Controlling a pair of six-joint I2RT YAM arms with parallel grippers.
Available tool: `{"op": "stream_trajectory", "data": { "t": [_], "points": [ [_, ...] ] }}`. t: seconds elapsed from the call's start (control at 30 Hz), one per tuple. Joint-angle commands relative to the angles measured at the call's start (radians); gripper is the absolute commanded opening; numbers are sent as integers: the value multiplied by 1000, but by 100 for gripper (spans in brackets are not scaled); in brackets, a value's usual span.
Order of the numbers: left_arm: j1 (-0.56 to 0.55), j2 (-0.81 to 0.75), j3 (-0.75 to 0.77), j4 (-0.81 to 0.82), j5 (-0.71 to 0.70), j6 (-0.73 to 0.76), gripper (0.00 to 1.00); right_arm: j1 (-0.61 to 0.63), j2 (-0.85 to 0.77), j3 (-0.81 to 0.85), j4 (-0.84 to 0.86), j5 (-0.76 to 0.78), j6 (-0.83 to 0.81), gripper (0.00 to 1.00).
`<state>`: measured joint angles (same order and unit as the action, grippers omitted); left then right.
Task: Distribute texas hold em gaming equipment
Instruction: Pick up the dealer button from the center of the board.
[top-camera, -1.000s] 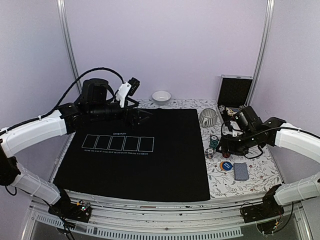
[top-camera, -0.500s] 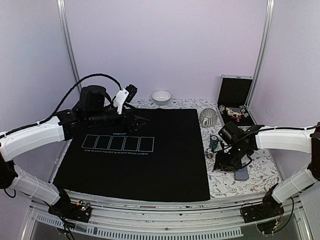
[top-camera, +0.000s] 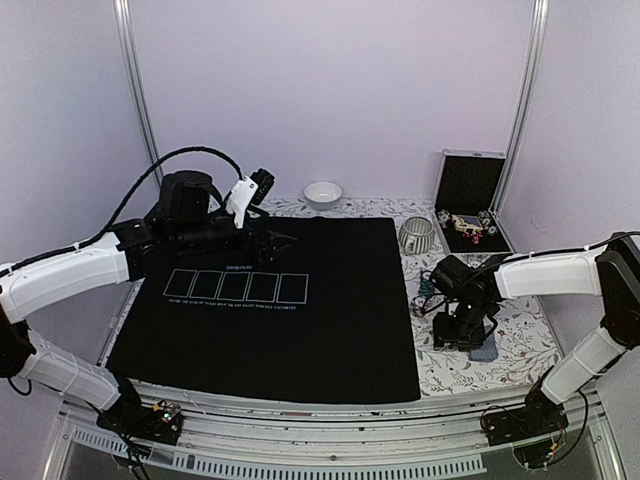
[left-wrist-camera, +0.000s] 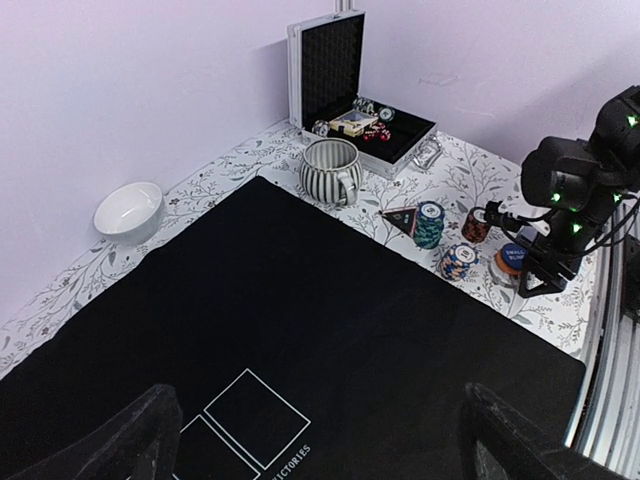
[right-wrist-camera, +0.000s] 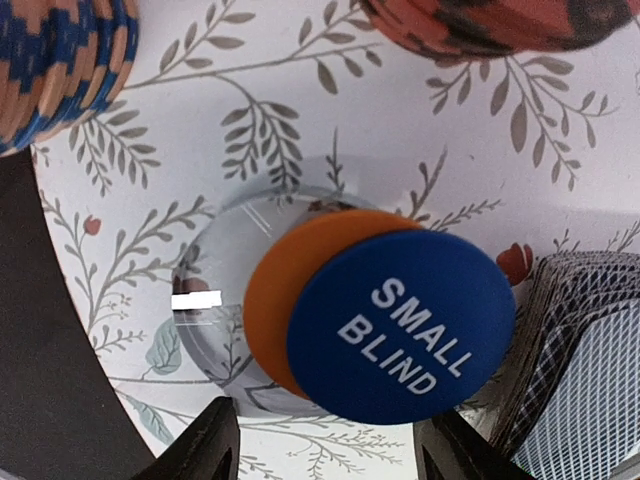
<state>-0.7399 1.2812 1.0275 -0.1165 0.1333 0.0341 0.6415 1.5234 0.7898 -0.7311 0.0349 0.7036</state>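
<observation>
A small white bowl (top-camera: 322, 192) sat at the table's (top-camera: 520, 345) far edge. A ribbed mug (top-camera: 417, 235) stood just beside the black felt mat (top-camera: 300, 330), near an open case (top-camera: 468, 186).

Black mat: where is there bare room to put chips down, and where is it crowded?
The black mat is bare between the printed card boxes and its near edge, and from those boxes to its right edge. Crowded: the floral strip right of it, from mug to card deck, with chip stacks, discs and the right gripper.
</observation>
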Motion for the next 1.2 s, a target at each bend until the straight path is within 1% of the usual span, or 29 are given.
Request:
{"op": "stream_trajectory", "data": {
  "t": [0.0,0.13,0.4,0.53,0.73,1.07,1.17],
  "points": [
    [-15,-6,-12,16,-10,17,98,5,51,38,-30,94,1,63],
    [-16,-12,-15,19,-12,27,98,4,79,67,-22,127,-5,67],
    [-15,-14,-31,31,-24,41,98,6,142,104,41,83,-53,72],
    [-17,-19,-41,40,-33,51,98,5,151,100,49,88,-56,73],
    [-16,-17,-50,50,-36,55,98,-5,152,71,47,115,-53,73],
    [-16,-19,-52,51,-36,57,98,-18,177,93,48,141,-65,73],
    [-17,-18,-52,51,-39,58,98,-17,175,89,46,135,-63,66]
  ]
}}
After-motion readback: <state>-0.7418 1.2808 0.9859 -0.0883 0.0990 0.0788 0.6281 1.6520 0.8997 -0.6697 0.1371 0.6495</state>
